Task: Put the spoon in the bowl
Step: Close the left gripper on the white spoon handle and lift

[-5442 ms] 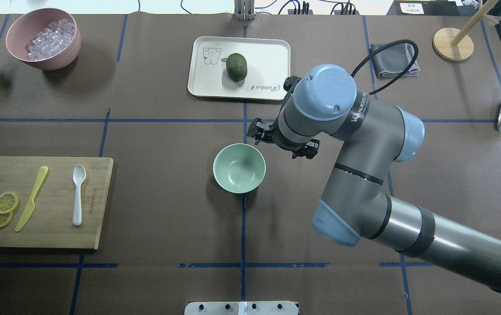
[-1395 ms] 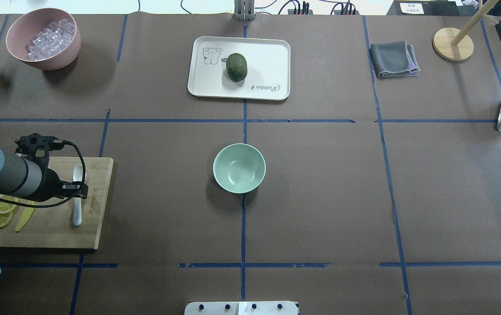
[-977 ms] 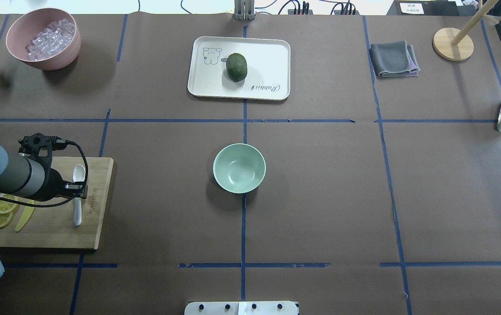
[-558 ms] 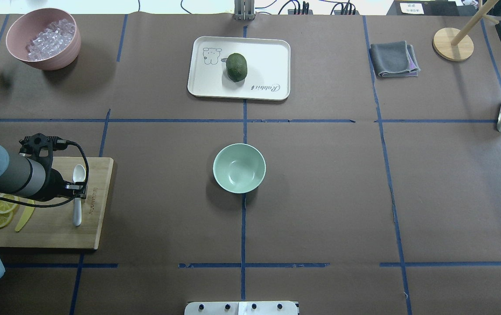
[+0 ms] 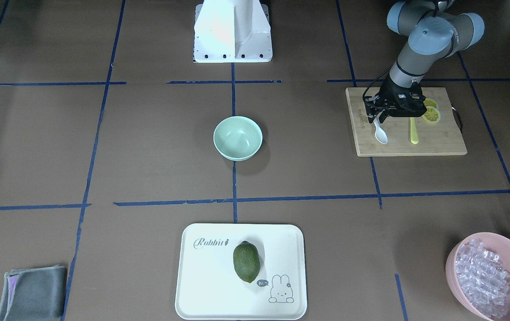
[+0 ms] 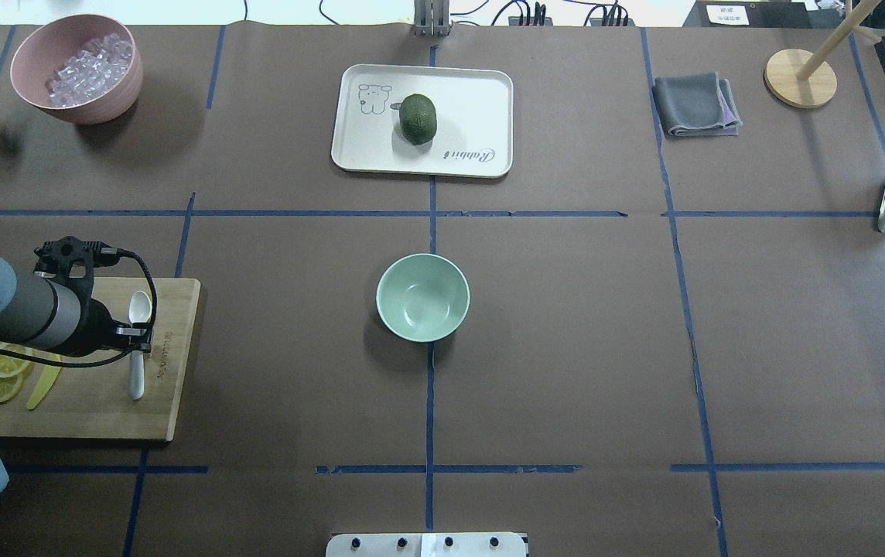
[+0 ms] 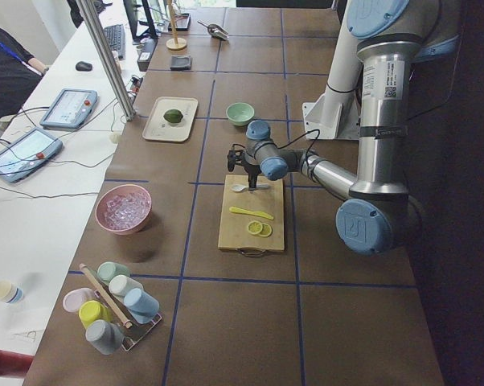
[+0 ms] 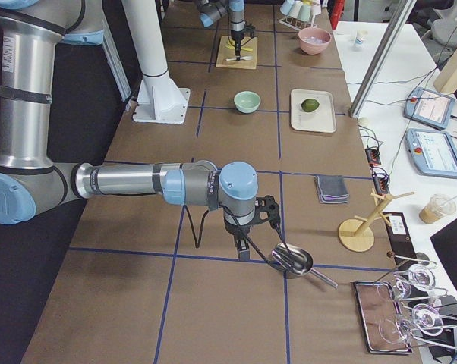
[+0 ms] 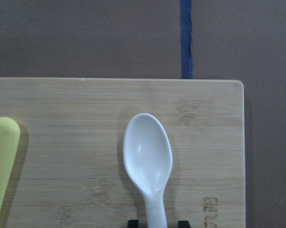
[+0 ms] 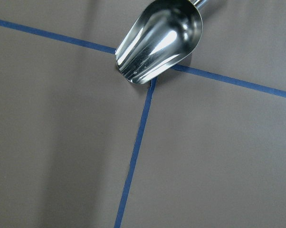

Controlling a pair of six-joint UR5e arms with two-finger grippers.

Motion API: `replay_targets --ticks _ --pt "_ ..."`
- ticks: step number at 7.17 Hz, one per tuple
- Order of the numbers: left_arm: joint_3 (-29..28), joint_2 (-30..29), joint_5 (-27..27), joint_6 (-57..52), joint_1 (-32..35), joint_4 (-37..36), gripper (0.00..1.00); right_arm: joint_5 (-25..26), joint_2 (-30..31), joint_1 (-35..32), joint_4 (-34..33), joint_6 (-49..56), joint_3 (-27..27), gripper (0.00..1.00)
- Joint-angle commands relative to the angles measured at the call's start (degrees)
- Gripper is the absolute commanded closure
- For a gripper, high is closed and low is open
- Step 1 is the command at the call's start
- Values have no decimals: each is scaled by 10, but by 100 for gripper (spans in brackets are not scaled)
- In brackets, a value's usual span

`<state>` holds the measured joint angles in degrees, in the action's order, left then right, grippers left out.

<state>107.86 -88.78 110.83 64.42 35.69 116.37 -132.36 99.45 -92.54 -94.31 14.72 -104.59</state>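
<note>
Left pincer (image 6: pixel 137 340) still astride spoon (image 9: pixel 147 159) handle, unmoved

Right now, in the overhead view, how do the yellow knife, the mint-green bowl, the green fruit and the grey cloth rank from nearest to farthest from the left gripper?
From the left gripper, over the cutting board:
1. Yellow knife, on the same board.
2. Mint-green bowl, table centre.
3. Green fruit, on the far tray.
4. Grey cloth, far right.
</note>
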Motion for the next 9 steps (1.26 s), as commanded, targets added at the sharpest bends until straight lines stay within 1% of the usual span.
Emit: replay_targets --ticks 1,4,5,6,7,9 --pt "-1 1 0 0 -3 0 62 0 0 1 0 0 0 0" --pt "-4 0 0 0 -8 0 65 0 0 0 0 0 -1 0" --pt "-4 0 0 0 -8 0 76 0 0 1 0 0 -1 0" --pt "-3 0 0 0 -8 0 95 0 0 0 0 0 -1 0" --pt "2 0 0 0 -8 0 100 -1 0 0 0 0 -1 0" --pt "19 -3 -1 0 -7 0 100 -3 0 0 0 0 -1 0"
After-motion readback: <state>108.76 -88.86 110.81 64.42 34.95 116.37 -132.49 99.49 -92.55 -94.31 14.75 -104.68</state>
